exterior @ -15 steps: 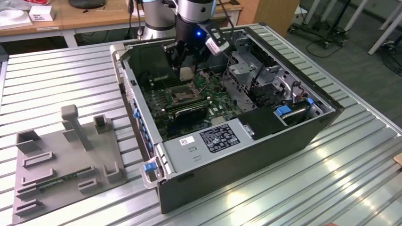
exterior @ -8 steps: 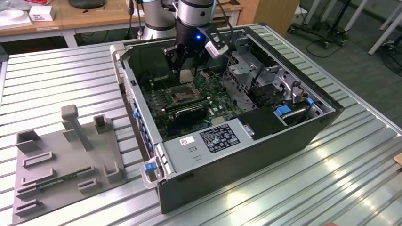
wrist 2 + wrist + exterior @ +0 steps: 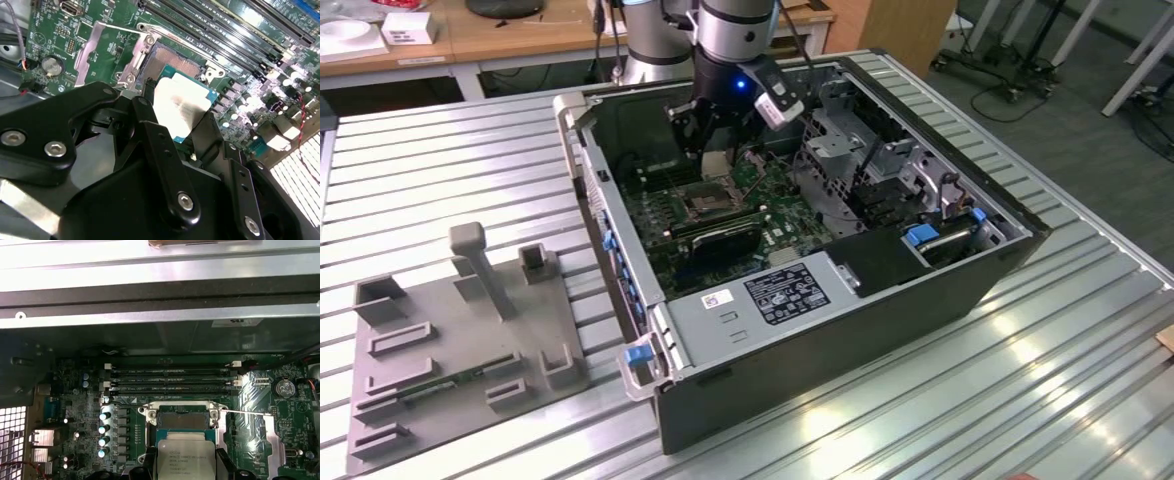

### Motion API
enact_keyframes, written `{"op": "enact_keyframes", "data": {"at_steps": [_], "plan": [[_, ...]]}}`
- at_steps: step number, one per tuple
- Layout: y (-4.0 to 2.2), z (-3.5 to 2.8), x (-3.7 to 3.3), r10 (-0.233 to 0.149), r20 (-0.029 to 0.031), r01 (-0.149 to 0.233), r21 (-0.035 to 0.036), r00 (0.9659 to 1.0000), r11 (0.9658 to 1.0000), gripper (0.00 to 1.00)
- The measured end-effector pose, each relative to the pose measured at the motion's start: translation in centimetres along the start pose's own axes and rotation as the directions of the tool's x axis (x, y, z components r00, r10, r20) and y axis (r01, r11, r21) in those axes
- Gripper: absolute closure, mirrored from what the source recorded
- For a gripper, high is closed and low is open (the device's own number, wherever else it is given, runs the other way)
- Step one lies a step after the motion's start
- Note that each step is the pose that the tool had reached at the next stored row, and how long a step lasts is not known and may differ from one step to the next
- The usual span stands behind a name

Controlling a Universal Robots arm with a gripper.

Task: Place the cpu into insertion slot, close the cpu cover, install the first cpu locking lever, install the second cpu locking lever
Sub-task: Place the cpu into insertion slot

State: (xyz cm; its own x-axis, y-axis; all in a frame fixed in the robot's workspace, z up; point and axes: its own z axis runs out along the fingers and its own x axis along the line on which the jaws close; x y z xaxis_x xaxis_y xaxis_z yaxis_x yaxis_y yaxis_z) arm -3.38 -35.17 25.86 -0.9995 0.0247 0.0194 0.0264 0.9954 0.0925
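On a ribbed metal table (image 3: 454,180), inside an open computer case (image 3: 854,330), the gripper (image 3: 180,120) clamps the cpu (image 3: 186,457) just above the uncovered insertion slot (image 3: 182,419), a first-step placement likely demanding square alignment.

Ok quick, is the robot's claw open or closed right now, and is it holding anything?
Gripper: closed on the cpu, holding it over the insertion slot.
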Motion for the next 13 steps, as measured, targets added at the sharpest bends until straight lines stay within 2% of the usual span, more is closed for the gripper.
{"op": "enact_keyframes", "data": {"at_steps": [7, 13], "plan": [[-0.1, 1.1, -0.02, 0.0, 0.0001, 0.0, -0.0002, 1.0, 1.0, 0.46], [-0.12, 1.31, -0.03, 0.0, 0.0002, 0.0, -0.0004, 1.0, 1.0, 0.46]]}}
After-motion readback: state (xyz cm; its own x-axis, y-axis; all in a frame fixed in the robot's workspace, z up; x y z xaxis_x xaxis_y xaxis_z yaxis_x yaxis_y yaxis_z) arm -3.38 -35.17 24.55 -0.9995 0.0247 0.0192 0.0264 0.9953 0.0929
